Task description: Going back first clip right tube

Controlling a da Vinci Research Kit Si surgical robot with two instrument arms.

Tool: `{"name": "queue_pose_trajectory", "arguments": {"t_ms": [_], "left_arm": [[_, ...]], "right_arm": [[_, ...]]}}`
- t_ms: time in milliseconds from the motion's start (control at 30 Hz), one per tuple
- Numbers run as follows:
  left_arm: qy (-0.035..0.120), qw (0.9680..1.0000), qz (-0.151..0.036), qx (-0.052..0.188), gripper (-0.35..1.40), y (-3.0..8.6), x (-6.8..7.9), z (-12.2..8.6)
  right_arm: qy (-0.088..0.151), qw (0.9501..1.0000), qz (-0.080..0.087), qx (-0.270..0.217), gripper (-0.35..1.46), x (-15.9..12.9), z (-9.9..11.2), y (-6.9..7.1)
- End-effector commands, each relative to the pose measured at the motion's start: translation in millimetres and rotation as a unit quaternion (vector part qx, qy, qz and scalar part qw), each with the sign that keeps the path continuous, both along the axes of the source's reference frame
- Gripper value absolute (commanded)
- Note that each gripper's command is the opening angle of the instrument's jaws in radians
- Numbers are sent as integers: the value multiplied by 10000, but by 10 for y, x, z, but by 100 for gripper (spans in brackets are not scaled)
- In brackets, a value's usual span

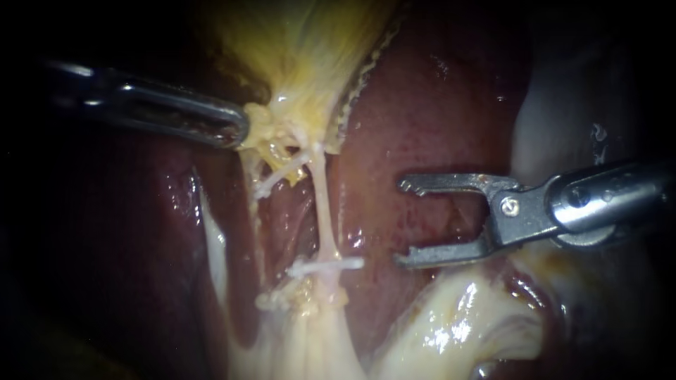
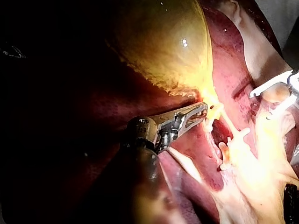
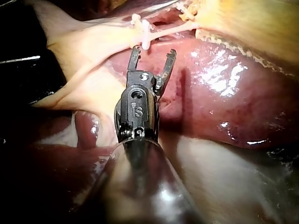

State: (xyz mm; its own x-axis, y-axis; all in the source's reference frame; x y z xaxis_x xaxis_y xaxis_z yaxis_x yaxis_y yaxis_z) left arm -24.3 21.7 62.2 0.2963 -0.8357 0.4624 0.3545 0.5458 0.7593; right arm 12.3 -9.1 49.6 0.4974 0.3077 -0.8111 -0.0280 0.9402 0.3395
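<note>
- Two instruments show in the endoscope view: the left instrument (image 1: 241, 129) comes in from the left and the right instrument (image 1: 400, 222) from the right.
- The left instrument's end effector is clenched on the yellowish tissue at the narrow lower end of the gallbladder (image 1: 303, 49). The left wrist view shows its jaws closing on that tissue from two sides.
- The right instrument's end effector is released. Its two jaws stand wide apart with nothing between them, over the dark red liver (image 1: 429, 119).
- The right tube (image 1: 320, 204) is a thin pale strand running down from the gripped tissue to the whitish tissue (image 1: 317, 345) at the bottom of the endoscope view.
- A white clip (image 1: 325, 267) sits crosswise on the right tube, low on its length, with one end jutting towards the right instrument.
- The open jaws lie just beside the clip but apart from it, on the tube's right side. The lower jaw is about level with the clip.
- In the right wrist view the clip lies just ahead of one jaw tip, and the tube stretches across beyond both tips.
- A second, thinner pale strand (image 1: 282, 174) slants to the left of the right tube, near its upper end.
- Glossy pale tissue (image 1: 458, 324) lies below the right instrument's end effector.
</note>
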Motion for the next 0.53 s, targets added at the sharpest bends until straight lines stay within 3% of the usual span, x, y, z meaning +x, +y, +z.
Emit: {"name": "queue_pose_trajectory", "arguments": {"t_ms": [33,533], "left_arm": [[-9,10000,4,23,-35,-1,-2,3],[-13,10000,-7,67,-35,-2,-3,10]], "right_arm": [[2,10000,-1,1,50,0,0,0],[50,10000,-25,32,50,2,-1,1]]}}
